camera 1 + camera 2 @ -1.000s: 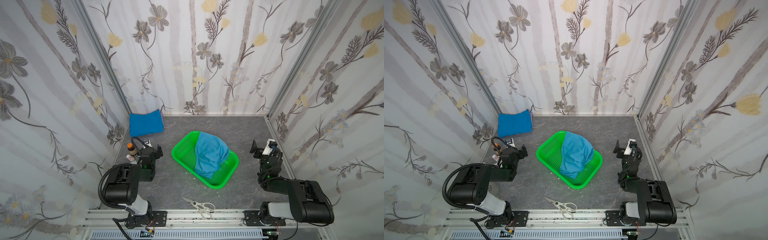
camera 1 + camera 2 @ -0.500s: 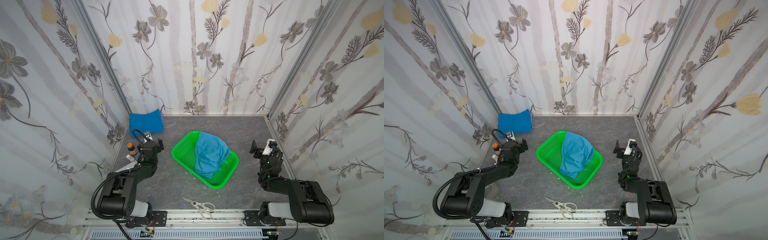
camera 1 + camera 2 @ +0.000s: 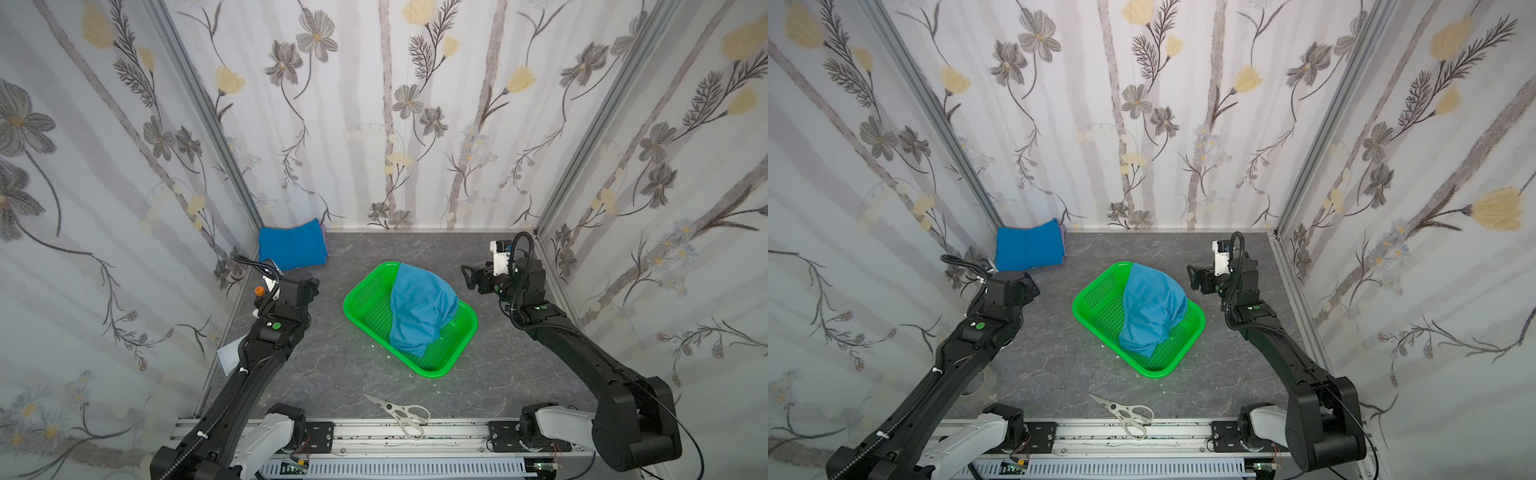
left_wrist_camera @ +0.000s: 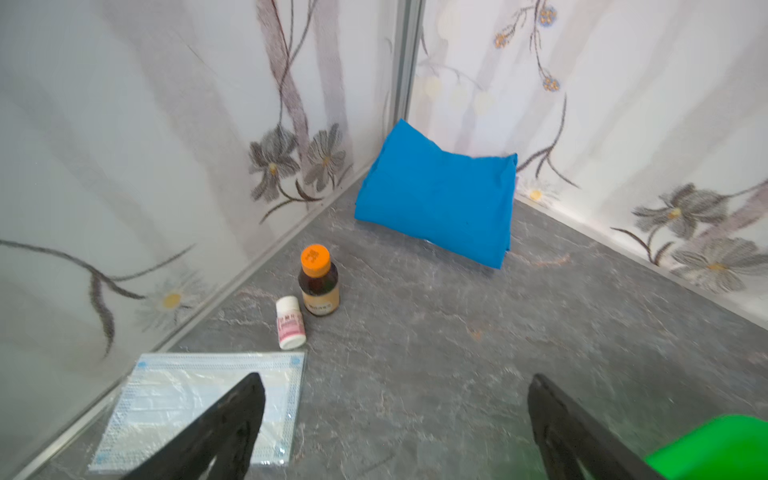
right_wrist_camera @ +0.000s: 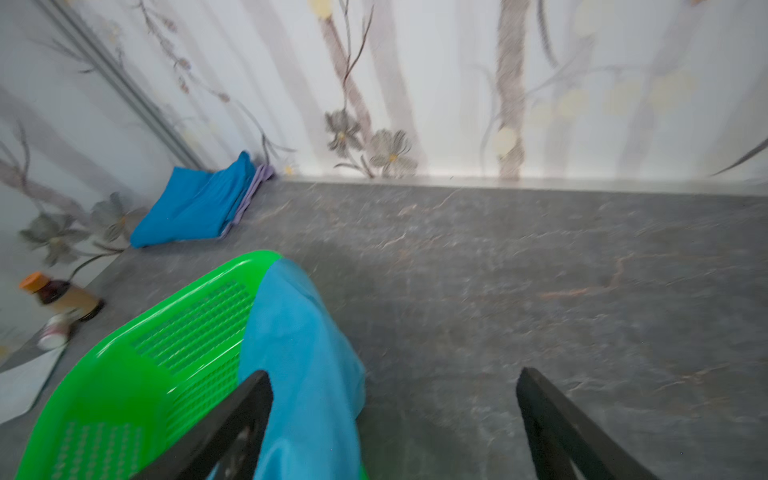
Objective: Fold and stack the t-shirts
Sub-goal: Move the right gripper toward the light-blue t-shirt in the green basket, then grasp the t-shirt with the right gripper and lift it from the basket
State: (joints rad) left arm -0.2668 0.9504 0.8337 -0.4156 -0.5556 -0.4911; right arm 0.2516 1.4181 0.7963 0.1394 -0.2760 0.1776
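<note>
Light blue t-shirt draped in basket, long axis far-to-near, dark blue t-shirt folded far-left, both jaws wide, empty

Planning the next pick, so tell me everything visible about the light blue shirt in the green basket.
The light blue t-shirt is plain, soft cloth, unfolded and bunched into a wrinkled mound. It lies in the green basket, covering its right side and spilling over the rim there. Only the basket visibly touches it.
</note>
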